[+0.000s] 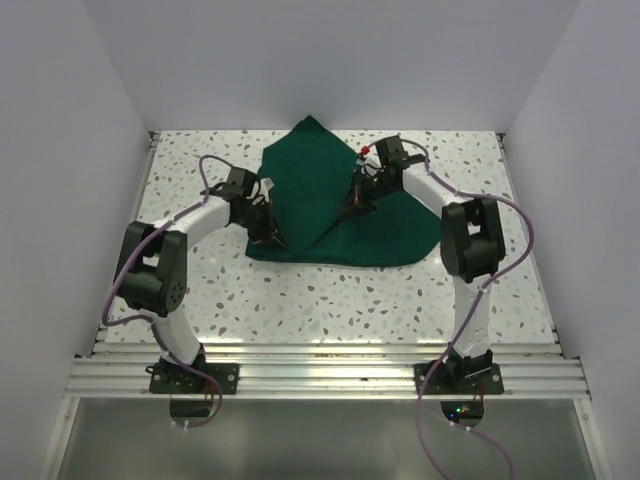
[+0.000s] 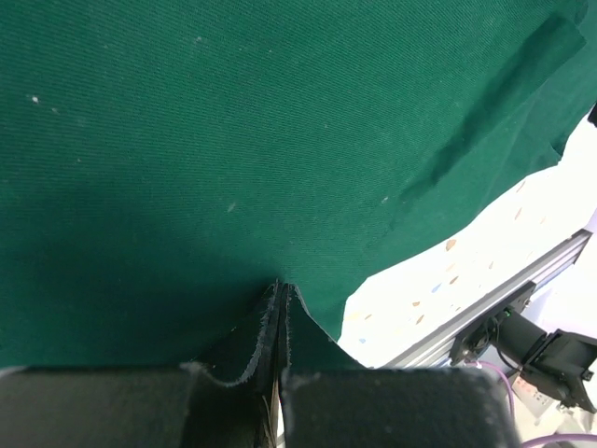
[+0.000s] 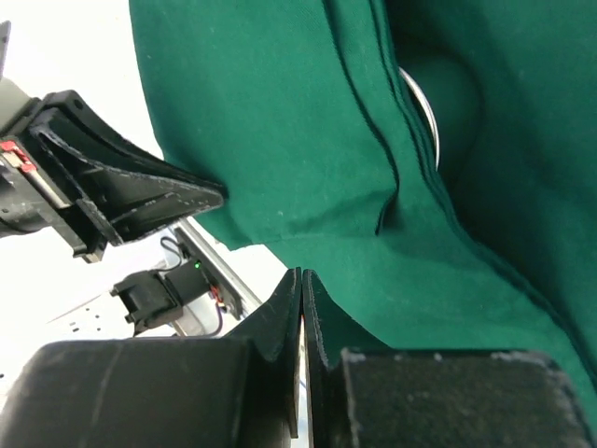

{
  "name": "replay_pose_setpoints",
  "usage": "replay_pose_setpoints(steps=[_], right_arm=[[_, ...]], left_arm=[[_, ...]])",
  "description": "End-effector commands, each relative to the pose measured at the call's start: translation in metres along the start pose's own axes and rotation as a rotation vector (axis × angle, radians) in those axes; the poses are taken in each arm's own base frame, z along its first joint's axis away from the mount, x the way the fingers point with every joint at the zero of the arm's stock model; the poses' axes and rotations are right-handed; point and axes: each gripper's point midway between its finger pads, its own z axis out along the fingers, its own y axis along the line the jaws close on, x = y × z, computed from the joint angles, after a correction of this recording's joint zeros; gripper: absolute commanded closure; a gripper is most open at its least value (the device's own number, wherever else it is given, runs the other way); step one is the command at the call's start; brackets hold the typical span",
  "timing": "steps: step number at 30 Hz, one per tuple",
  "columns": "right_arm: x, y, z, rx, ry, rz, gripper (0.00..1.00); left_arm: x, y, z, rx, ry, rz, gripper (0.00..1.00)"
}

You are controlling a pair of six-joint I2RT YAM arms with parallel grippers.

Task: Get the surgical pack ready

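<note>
1. The drape (image 1: 322,195) lies on the far half of the table (image 1: 400,300), between the two arms. It is partly folded: one flap is doubled over the middle, and a corner points toward the back wall.
2. The left gripper (image 2: 280,291) sits at the drape's left edge. Its jaws are pressed together, and the cloth lies smooth beneath the tips. We judge that it is not pinching the fabric.
3. The right gripper (image 3: 300,278) sits near the middle of the drape, at the edge of the folded flap. Its jaws are also closed, with the tips meeting at a hem. No cloth appears to be caught between them.
4. In the right wrist view a curved metal ring (image 3: 424,107) shows under a fold. We take it for the rim of a metal dish. No tray or gauze is visible in any view, so we cannot confirm what else is inside.
5. The two closed grippers sit over the drape. We judge that a pinch from each would let both arms lift a layer and carry it across together, keeping the cloth taut.
6. We judge the wrap to be mid-way, since the flaps are loose and no bundle is formed.
7. The main risk is the cloth slipping from a shallow pinch, or a lift dragging the dish out from under the fold.
</note>
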Motion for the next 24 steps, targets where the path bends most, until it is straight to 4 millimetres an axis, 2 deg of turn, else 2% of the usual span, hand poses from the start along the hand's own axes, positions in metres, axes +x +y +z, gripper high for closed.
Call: replay_pose_setpoints(steps=[1, 5, 8, 9, 13, 15, 16, 17, 18, 19, 20, 22, 23, 24], right_arm=[[-0.014, 0.003, 0.007, -0.036, -0.035, -0.04, 0.99], [-0.02, -0.014, 0.016, 0.015, -0.037, -0.018, 0.99], [-0.023, -0.014, 0.01, 0.054, -0.046, -0.04, 0.99], [-0.025, -0.013, 0.004, 0.067, -0.053, -0.049, 0.99], [-0.033, -0.01, -0.018, 0.115, -0.109, -0.075, 0.98], [-0.042, -0.017, -0.038, 0.167, -0.156, -0.058, 0.97], [-0.043, -0.022, -0.047, 0.197, -0.17, -0.046, 0.95], [-0.051, -0.037, -0.061, 0.253, -0.218, -0.025, 0.94], [-0.053, -0.04, -0.076, 0.284, -0.255, -0.021, 0.91], [-0.054, -0.054, -0.087, 0.345, -0.278, 0.008, 0.87], [-0.058, -0.069, -0.105, 0.397, -0.318, 0.045, 0.74], [-0.058, -0.093, -0.134, 0.501, -0.383, 0.09, 0.64], [-0.061, -0.109, -0.151, 0.535, -0.42, 0.124, 0.55], [-0.055, -0.129, -0.158, 0.596, -0.432, 0.16, 0.51]], left_arm=[[-0.009, -0.008, -0.006, 0.038, -0.054, 0.054, 1.0], [-0.009, -0.007, -0.011, 0.025, -0.072, 0.058, 1.0], [-0.019, -0.014, -0.024, 0.011, -0.113, 0.076, 1.0], [-0.027, -0.022, -0.03, 0.019, -0.138, 0.093, 1.0], [-0.046, -0.045, -0.048, 0.052, -0.197, 0.131, 0.83], [-0.053, -0.061, -0.052, 0.097, -0.207, 0.147, 0.79], [-0.054, -0.066, -0.051, 0.111, -0.206, 0.144, 0.73], [-0.058, -0.071, -0.048, 0.131, -0.216, 0.151, 0.72], [-0.056, -0.08, -0.046, 0.156, -0.211, 0.164, 0.7], [-0.057, -0.085, -0.044, 0.172, -0.212, 0.165, 0.67], [-0.059, -0.09, -0.039, 0.192, -0.216, 0.175, 0.66], [-0.057, -0.104, -0.033, 0.227, -0.209, 0.201, 0.63], [-0.061, -0.11, -0.027, 0.238, -0.215, 0.216, 0.63], [-0.058, -0.117, -0.021, 0.246, -0.208, 0.235, 0.63]])
